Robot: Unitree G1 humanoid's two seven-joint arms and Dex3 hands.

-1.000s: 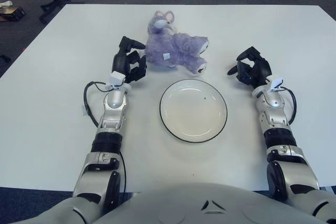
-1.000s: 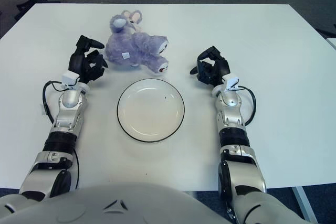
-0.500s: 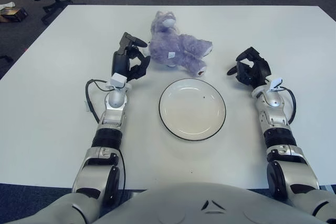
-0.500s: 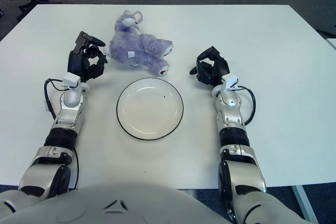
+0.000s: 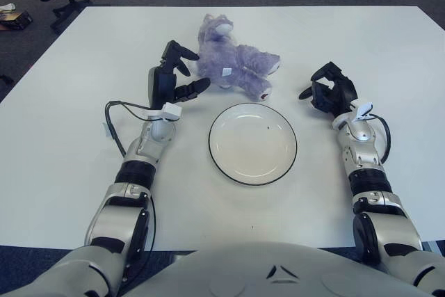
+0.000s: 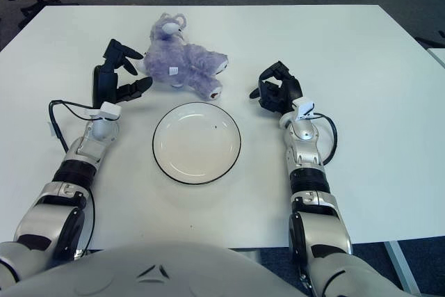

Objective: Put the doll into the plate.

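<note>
left hand (image 5: pixel 172 78) up off the white surface (image 5: pixel 83 67), fingers slightly apart, holding nothing, palm turned toward the doll (image 5: pixel 233 67) and just beside its left flank, one finger reaching close to the fur, can't tell if touching; doll is purple plush lying on its side at the far side of the plate (image 5: pixel 253 143), apart from the rim, feet pointing to the robot's right, head at the far end; plate empty, between both arms; right hand (image 5: pixel 329 93) near the doll's feet side but well apart from it, fingers curled in, holding nothing, idle; step in hand looks like the reach and grasp, nothing lifted yet; to do it well, likely bring the left hand further around the body, not the ear or tag, close on the thick torso since plush squashes and can slip, lift clear of the rim, then set it down centred in the plate; pushing sideways could shove the doll away
</note>
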